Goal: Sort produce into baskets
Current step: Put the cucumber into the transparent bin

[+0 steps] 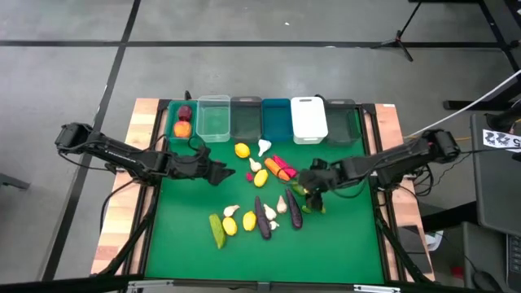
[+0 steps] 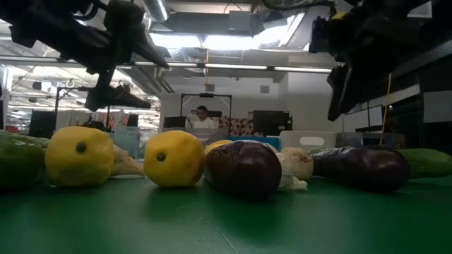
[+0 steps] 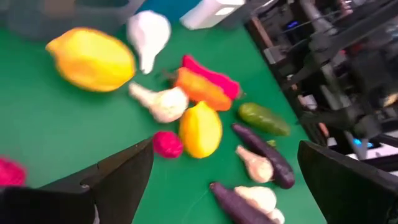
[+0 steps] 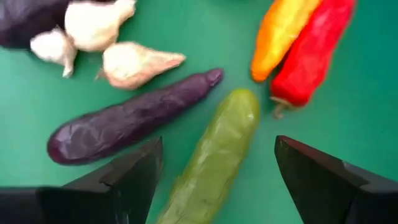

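Toy produce lies loose on the green mat (image 1: 187,220): lemons (image 1: 242,150), garlic (image 1: 264,146), an orange carrot and a red pepper (image 1: 282,168), purple eggplants (image 1: 264,220) and cucumbers (image 1: 216,230). Six bins stand in a row at the far edge, from teal-green (image 1: 173,110) to dark green (image 1: 343,122). The teal-green bin holds a dark red beet (image 1: 185,113) and an orange piece. My right gripper (image 4: 219,142) is open above a green cucumber (image 4: 214,155), one finger to each side of it. My left gripper (image 3: 225,149) is open and empty, left of the pile.
The clear (image 1: 213,118), grey (image 1: 246,118), blue (image 1: 277,120) and white (image 1: 309,120) bins stand between the end bins. A purple eggplant (image 4: 130,118) and garlic (image 4: 134,62) lie close beside the cucumber. Bare mat shows along the near edge (image 1: 326,244).
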`<state>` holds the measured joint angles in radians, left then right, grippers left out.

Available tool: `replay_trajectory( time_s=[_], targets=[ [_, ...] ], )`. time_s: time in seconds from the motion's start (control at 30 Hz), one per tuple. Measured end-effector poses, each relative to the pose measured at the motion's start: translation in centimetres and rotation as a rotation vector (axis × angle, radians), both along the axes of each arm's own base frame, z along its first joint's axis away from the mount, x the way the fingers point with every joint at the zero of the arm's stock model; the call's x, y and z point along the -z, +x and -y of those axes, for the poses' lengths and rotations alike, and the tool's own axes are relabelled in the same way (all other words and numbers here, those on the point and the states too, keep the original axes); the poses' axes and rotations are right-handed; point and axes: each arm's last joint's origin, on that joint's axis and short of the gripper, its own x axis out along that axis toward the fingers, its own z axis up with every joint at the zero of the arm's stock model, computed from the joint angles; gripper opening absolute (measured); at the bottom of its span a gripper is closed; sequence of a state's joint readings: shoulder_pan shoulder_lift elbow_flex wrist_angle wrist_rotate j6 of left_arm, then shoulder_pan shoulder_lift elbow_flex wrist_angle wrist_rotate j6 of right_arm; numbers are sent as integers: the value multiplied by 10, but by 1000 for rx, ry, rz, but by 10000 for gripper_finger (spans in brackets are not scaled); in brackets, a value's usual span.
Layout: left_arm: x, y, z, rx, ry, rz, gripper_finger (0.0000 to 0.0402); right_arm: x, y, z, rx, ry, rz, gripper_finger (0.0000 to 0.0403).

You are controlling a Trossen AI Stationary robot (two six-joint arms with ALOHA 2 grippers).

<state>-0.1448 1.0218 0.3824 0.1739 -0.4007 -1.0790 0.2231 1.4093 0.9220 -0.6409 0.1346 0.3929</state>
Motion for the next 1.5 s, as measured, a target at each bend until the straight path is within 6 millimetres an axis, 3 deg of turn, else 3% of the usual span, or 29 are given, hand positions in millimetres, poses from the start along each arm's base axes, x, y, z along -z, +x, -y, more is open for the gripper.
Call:
replay_trajectory(
  time_s=[0.3,0.47,0.77,1.23,1.37,1.5],
  targets=[
    [-4,2,0,40,83,20,388,28,-16,2,192,0,-99,310],
    [-4,2,0,49,106,13,388,43,-19,1,200,80,-67,310],
    [-4,2,0,48,115,10,388,40,-19,0,175,123,-40,310],
    [-4,2,0,47,116,9,388,71,-19,-1,192,67,-235,308],
    [-4,2,0,42,105,13,388,75,-16,-1,193,57,-243,278],
    [-4,2,0,40,102,14,388,75,-16,-1,193,56,-242,214]
  ],
)
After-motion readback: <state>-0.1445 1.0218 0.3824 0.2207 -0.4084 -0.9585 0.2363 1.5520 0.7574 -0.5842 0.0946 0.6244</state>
